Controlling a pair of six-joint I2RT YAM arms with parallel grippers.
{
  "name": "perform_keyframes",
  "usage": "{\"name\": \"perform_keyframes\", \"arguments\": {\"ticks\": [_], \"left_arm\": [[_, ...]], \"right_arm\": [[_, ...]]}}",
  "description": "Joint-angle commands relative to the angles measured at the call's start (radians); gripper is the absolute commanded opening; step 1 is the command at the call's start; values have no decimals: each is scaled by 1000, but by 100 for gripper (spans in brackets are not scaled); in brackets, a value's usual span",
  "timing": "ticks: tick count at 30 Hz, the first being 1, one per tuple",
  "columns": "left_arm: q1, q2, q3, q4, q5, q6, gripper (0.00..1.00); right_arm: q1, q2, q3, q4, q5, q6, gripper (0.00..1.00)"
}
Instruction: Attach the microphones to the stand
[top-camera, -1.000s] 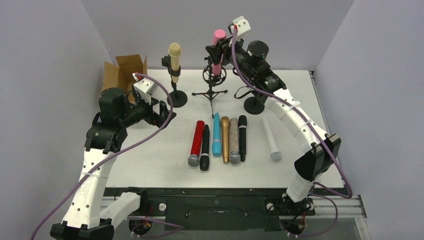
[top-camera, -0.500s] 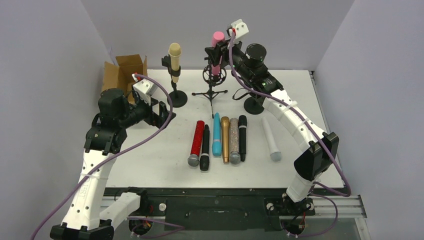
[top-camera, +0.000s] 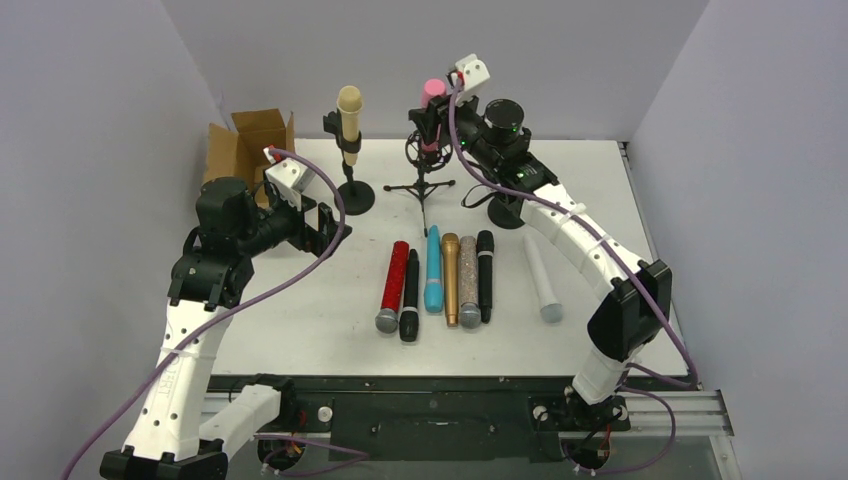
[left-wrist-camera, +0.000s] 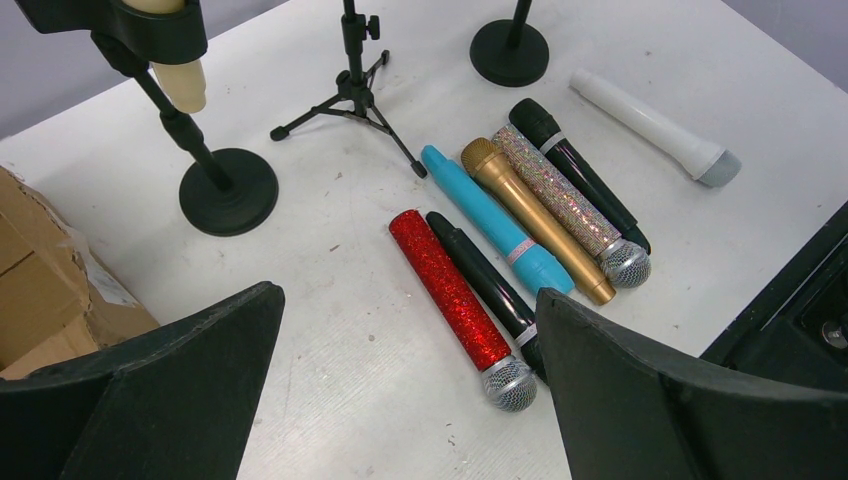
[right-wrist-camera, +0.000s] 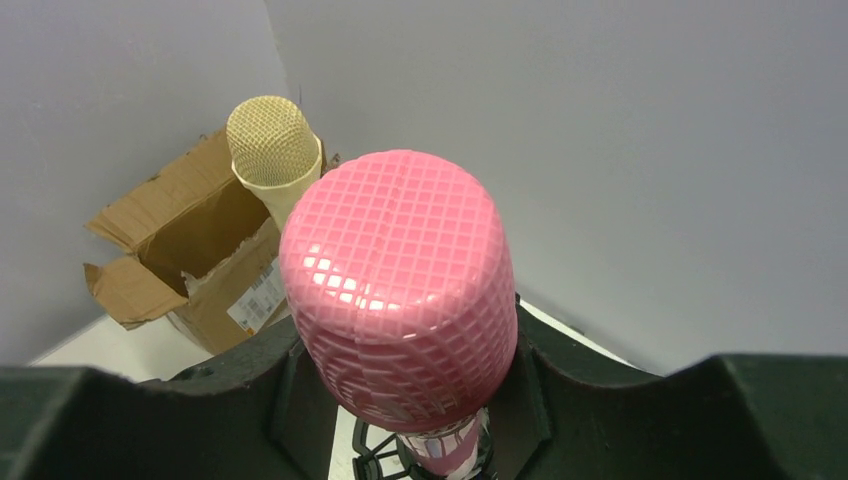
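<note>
Microphones still loose, near centre: row of six microphones, white microphone just right of it; seven unmounted. Left gripper, left of row: spread, empty. Far: cream microphone clipped upright in left stand. Pink microphone pinched by right gripper above tripod stand; seating cannot be told.

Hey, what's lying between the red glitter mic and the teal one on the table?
A black microphone lies between the red microphone and the teal microphone, running alongside both. The left wrist view shows it most clearly.
</note>
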Motion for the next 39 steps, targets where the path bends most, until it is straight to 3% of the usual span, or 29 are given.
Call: {"name": "perform_keyframes", "arguments": {"ticks": [1, 7, 9, 12, 14, 18, 24, 30, 39], "left_arm": [[6, -17, 16, 21, -4, 9, 96], [6, -17, 23, 18, -10, 8, 96], [6, -15, 27, 15, -11, 4, 96], [7, -8, 37, 7, -12, 3, 96], [6, -6, 42, 6, -18, 6, 96], [6, 3, 59, 0, -27, 8, 96], [29, 17, 83, -6, -25, -10, 96], [57, 32, 98, -14, 10, -11, 96], [63, 10, 66, 1, 44, 23, 96]], "right_arm": [[-3, -3, -28, 94, -2, 0, 0], [5, -5, -64, 104, 3, -3, 1], [5, -6, -66, 93, 5, 0, 13], [6, -8, -64, 59, 13, 12, 46], [6, -14, -60, 35, 24, 26, 60], [6, -52, -65, -14, 37, 37, 74], [4, -163, -131, -58, 52, 63, 78], [-2, -356, -346, -59, 146, 127, 79], [-50, -593, -655, -277, 522, 328, 80]]}}
